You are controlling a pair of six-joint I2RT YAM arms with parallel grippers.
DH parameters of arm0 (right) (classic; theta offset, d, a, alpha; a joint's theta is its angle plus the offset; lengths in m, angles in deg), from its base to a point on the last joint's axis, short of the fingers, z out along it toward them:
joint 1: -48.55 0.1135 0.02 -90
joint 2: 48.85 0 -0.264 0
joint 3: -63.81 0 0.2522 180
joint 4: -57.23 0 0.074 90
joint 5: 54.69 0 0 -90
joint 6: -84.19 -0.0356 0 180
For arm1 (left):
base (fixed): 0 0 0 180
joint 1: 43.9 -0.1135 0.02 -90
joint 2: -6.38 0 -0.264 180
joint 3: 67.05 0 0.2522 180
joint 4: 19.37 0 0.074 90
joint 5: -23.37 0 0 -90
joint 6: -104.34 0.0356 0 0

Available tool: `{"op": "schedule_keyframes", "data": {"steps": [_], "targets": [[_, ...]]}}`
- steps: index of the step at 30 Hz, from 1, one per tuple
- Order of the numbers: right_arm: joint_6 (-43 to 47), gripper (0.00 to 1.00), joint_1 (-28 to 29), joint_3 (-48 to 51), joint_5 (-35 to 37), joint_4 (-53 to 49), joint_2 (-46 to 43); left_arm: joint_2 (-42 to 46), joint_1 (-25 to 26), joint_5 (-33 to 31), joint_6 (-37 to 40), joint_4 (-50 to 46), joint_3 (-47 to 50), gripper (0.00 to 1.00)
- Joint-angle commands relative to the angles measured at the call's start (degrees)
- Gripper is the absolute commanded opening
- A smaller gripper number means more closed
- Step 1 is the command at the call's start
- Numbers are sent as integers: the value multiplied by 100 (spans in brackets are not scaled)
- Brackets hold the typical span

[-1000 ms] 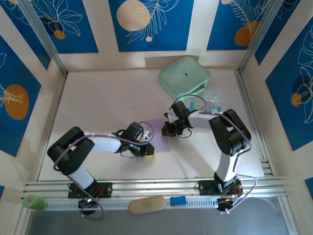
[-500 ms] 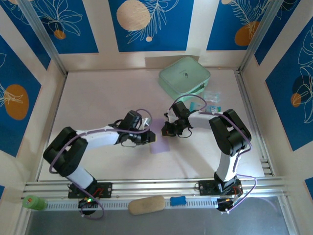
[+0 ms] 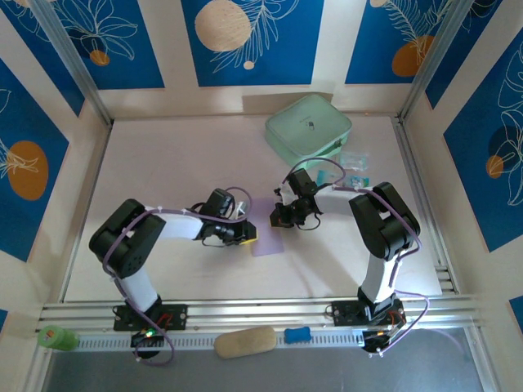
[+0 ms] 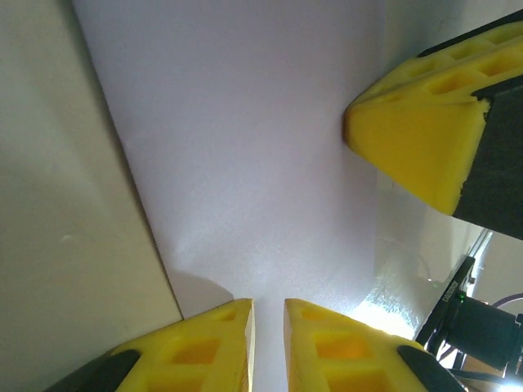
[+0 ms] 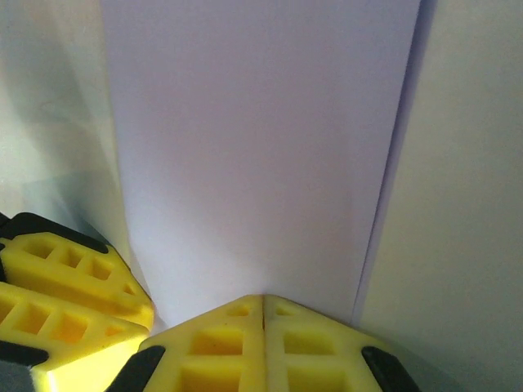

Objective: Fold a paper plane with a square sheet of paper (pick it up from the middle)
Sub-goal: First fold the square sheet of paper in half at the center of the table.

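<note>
From above, my left gripper (image 3: 247,233) and right gripper (image 3: 279,220) cover parts of the side edges of the square sheet of paper (image 3: 266,245). Up close, the sheet runs off frame. Whether my left fingers (image 4: 204,347) pinch it is unclear.

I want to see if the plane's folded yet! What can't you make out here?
- Top view: the square sheet of paper lies partly under the left gripper and right gripper, hiding any folds.
- Left wrist view: the sheet runs off the edges; whether the left gripper pinches it is unclear.
- Right wrist view: the shut right gripper covers the sheet's near edge.
- Top view: the blue packets are too small to read.
</note>
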Motion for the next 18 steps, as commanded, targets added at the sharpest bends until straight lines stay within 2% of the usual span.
{"op": "schedule_keyframes", "data": {"steps": [1, 8, 13, 18], "targets": [[63, 2, -74, 322, 871, -640, 260, 172, -17, -117, 49, -505, -51, 18], [63, 2, -78, 349, 866, -617, 235, -177, -220, 56, 14, -546, -811, 19], [75, 3, -78, 386, 796, -571, 153, -589, -362, -112, -1, -540, -974, 19], [-122, 8, -135, 502, -11, -82, -332, -845, -384, -194, 162, -671, -1062, 19]]}}
